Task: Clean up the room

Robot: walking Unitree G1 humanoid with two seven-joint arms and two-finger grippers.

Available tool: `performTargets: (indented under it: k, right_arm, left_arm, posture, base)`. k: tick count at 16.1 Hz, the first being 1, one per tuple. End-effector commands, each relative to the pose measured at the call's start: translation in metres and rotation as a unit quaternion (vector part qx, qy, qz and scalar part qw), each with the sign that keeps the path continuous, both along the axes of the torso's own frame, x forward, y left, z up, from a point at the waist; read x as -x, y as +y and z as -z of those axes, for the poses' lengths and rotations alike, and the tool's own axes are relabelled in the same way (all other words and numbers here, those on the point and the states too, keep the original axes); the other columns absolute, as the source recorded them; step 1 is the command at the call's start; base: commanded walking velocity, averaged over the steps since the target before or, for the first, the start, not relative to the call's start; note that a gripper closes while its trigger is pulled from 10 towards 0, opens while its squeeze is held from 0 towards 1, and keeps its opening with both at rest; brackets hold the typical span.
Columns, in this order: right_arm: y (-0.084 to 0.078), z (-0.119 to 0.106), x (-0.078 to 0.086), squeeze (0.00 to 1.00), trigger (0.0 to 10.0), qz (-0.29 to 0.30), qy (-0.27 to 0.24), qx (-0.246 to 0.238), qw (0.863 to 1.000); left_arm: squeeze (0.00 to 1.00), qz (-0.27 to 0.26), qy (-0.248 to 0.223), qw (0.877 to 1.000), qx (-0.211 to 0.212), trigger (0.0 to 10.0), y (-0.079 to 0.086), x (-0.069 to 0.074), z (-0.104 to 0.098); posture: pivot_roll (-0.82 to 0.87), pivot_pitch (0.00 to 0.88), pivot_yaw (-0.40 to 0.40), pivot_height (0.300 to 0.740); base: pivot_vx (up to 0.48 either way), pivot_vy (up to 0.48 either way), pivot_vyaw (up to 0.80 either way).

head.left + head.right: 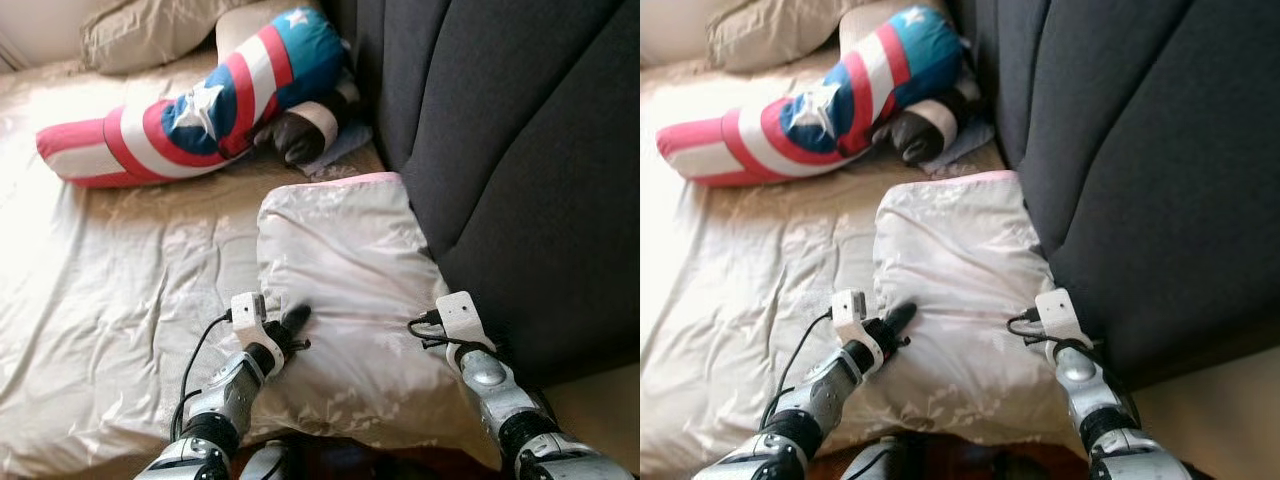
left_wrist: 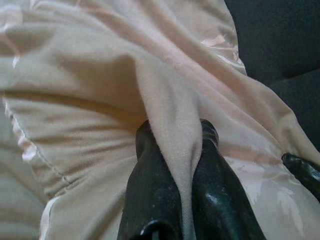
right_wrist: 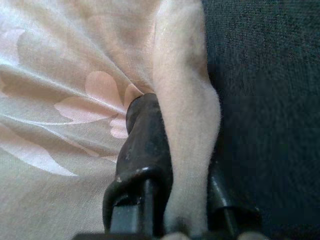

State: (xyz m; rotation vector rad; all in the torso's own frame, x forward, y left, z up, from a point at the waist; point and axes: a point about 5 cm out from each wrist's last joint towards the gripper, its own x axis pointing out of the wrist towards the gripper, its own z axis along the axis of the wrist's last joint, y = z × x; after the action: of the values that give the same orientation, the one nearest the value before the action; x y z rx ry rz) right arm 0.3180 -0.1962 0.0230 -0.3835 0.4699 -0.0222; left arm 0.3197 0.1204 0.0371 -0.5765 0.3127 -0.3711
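Both pincers, left (image 2: 182, 150) and right (image 3: 175, 165), pinch folds of the pillow (image 1: 345, 290), fingertips partly buried.

A long bolster cushion (image 1: 190, 110) in red and white stripes, with a blue band bearing white stars, lies slantwise across the upper left of the frame on a crumpled, glossy cream bedsheet (image 1: 110, 290) that covers the left half. A beige pillow (image 1: 150, 30) sits at the top edge, above the bolster. Just below the bolster's blue end, a dark brown rounded object with a pale band (image 1: 300, 130) rests on a bit of light blue cloth (image 1: 345, 150); what it is cannot be told. A dark grey padded headboard (image 1: 520, 150), divided into panels by seams, takes up the right side.
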Motion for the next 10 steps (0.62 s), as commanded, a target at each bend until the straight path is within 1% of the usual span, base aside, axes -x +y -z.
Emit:
performTargets:
  k: [1,5,8,9,10]
  right_arm:
    - [-0.0306,-0.0161,-0.0054,0.0,10.0,0.05,-0.036,0.035,0.997]
    - [-0.0289,-0.0161,-0.0061,0.0,10.0,0.044,-0.033,0.034,0.998]
    - [-0.0263,-0.0145,-0.0057,0.0,10.0,0.035,-0.028,0.033,0.998]
    - [-0.0263,-0.0148,-0.0059,0.45,10.0,0.034,-0.029,0.036,0.998]
    - [-0.0264,-0.015,-0.006,0.68,10.0,0.033,-0.029,0.039,0.998]
  left_arm:
    - [0.0,-0.017,-0.011,1.0,0.006,10.0,0.0088,-0.005,-0.0061]
    - [0.0,-0.017,-0.011,1.0,-0.002,10.0,0.0086,-0.0054,-0.006]
    - [0.0,-0.015,-0.015,1.0,-0.017,10.0,0.0093,-0.0057,-0.0064]
    - [0.0,-0.014,-0.016,1.0,-0.018,10.0,0.0092,-0.0058,-0.0065]
    - [0.0,-0.014,-0.015,1.0,-0.016,10.0,0.0089,-0.0057,-0.0064]
  posture:
    - [-0.01,0.224,0.036,0.74]
    - [-0.01,0.225,0.034,0.74]
    - [-0.01,0.224,0.032,0.74]
    - [-0.01,0.224,0.031,0.74]
    - [-0.01,0.225,0.031,0.74]
  base:
    - [0.0,0.0,0.0]
    - [0.0,0.0,0.0]
    - [0.0,0.0,0.0]
    - [0.0,0.0,0.0]
    - [0.0,0.0,0.0]
